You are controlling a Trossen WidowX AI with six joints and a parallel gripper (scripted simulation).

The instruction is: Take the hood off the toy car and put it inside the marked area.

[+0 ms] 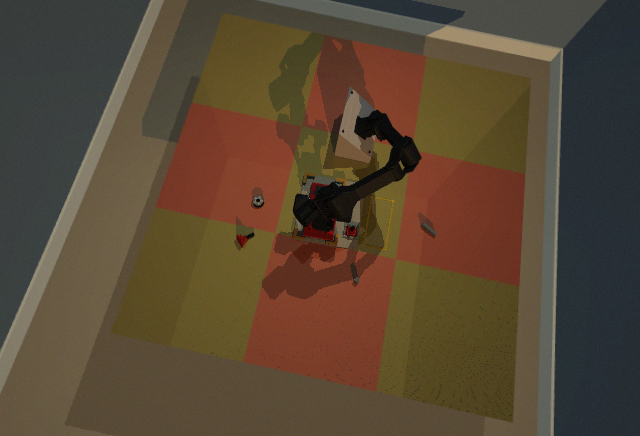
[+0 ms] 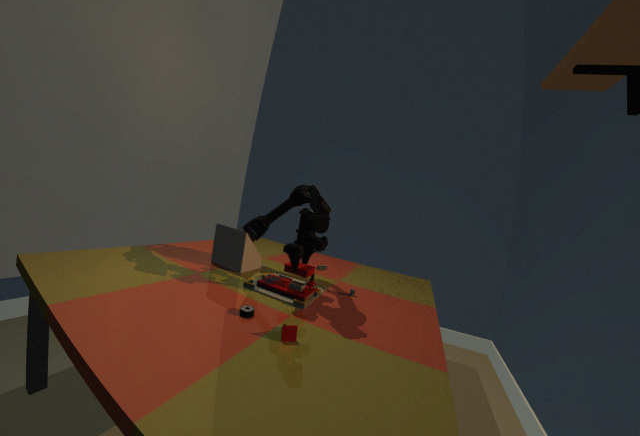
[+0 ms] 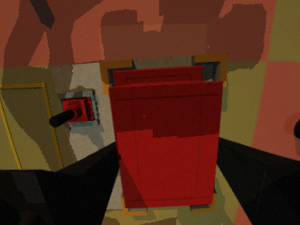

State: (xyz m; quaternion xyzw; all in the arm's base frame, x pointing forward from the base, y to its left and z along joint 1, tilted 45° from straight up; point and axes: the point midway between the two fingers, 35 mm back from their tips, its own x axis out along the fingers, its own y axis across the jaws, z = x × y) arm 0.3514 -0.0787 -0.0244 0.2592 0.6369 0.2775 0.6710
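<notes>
My gripper (image 2: pixel 299 265) (image 3: pixel 165 143) is shut on the red hood (image 2: pixel 305 270) (image 3: pixel 164 110), one finger on each long side. The hood hangs level a little above the red toy car (image 2: pixel 267 283) (image 3: pixel 159 75), with a gap between them in the exterior view. In the wrist view the hood covers most of the car. In the top view the arm hides the gripper and much of the car. The marked area is a thin yellow outline (image 1: pixel 389 224) (image 3: pixel 48 99) on the table, beside the car's pale base plate (image 1: pixel 354 203).
A small red part with a black lever (image 1: pixel 351 230) (image 3: pixel 81 110) stands between car and marked area. A pale wedge block (image 1: pixel 348 121) (image 2: pixel 228 248) stands behind the car. A wheel (image 1: pixel 257 205) (image 2: pixel 246 313), a red piece (image 1: pixel 241 240) (image 2: pixel 289 333) and grey bars (image 1: pixel 428 229) (image 1: pixel 355 275) lie around.
</notes>
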